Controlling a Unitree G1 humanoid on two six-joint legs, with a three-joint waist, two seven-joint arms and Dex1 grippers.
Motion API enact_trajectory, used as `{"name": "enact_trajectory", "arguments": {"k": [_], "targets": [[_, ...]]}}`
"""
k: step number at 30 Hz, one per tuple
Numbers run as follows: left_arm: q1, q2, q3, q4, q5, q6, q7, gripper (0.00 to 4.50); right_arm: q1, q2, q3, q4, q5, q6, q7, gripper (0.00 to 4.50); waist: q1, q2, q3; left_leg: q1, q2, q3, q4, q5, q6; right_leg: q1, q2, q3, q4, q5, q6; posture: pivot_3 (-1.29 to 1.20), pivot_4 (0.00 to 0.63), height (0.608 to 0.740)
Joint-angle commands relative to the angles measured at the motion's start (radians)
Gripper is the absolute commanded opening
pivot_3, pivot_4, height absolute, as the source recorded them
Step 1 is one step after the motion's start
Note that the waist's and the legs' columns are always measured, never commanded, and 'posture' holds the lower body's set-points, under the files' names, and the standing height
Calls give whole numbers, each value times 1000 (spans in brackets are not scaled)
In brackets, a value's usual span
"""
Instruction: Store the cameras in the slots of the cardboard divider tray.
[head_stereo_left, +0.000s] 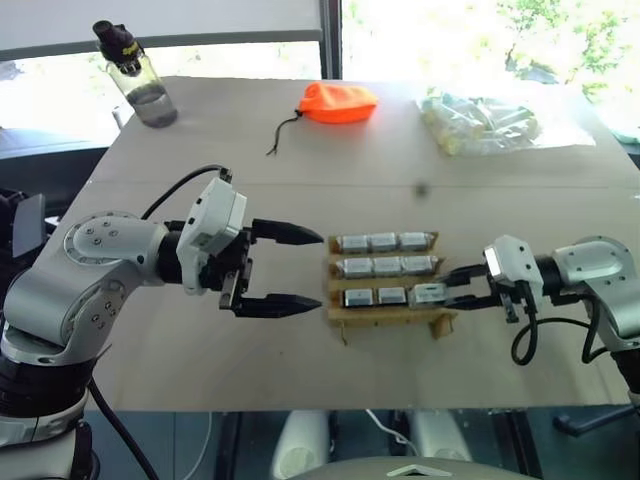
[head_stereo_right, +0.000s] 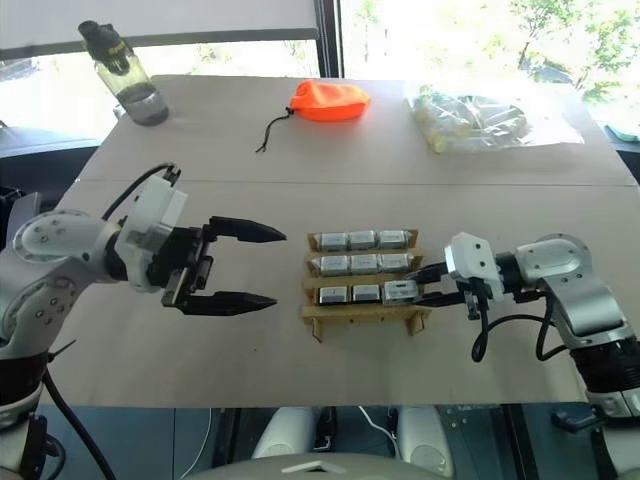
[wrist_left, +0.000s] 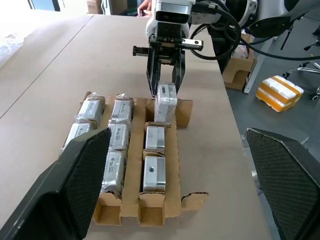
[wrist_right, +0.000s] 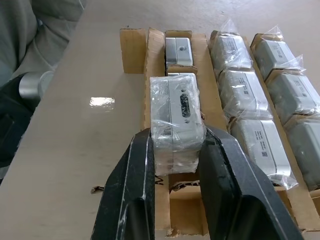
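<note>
Nine cameras sat in or at the cardboard tray (head_stereo_left: 386, 312), centre of the table (head_stereo_left: 300, 140). Right gripper (head_stereo_left: 452, 289), in from 3 o'clock, was clenched on a wrapped camera (wrist_right: 176, 122) at the near row's right-end slot. Left gripper (head_stereo_left: 300, 268) hung at the tray's 9 o'clock, fingers spread, nothing between them. Orange pouch (head_stereo_left: 338, 102) lay at 12 o'clock.
</note>
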Motion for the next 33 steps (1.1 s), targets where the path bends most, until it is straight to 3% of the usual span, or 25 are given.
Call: {"name": "enact_trajectory", "arguments": {"k": [1,13,19,21,28,33], "targets": [[-2,14,32,-26,-19,0,6,4500,0,-10,1,54,-44,-29,-15,680,1,0,0,0,0,0,0,0,0,0,0,0,0,0,0,0,150,726],[-6,13,30,-23,-16,0,7,4500,13,-30,36,105,-45,-12,21,680,6,0,0,0,-1,-2,1,0,0,2,-1,-2,-2,0,0,0,150,726],[-7,14,31,-21,-18,1,3,4500,16,-30,-11,68,26,53,19,3698,1,0,0,0,-1,-2,1,0,0,3,-1,-2,-2,0,0,0,150,726],[-1,16,33,-19,-15,-2,1,4500,27,-42,-37,41,75,97,29,4469,1,0,0,0,0,-2,1,0,0,3,-1,-2,-2,0,0,0,150,726],[167,-17,89,20,73,-46,83,4500,149,-52,-212,16,232,177,-1,4469,0,0,0,1,0,-1,0,0,0,3,-1,-1,-2,0,0,0,150,726],[284,-66,148,51,163,-115,196,4500,213,-37,-297,129,211,111,-28,4469,3,0,0,1,0,-2,0,0,0,3,-1,-1,-2,0,0,0,150,726]]}}
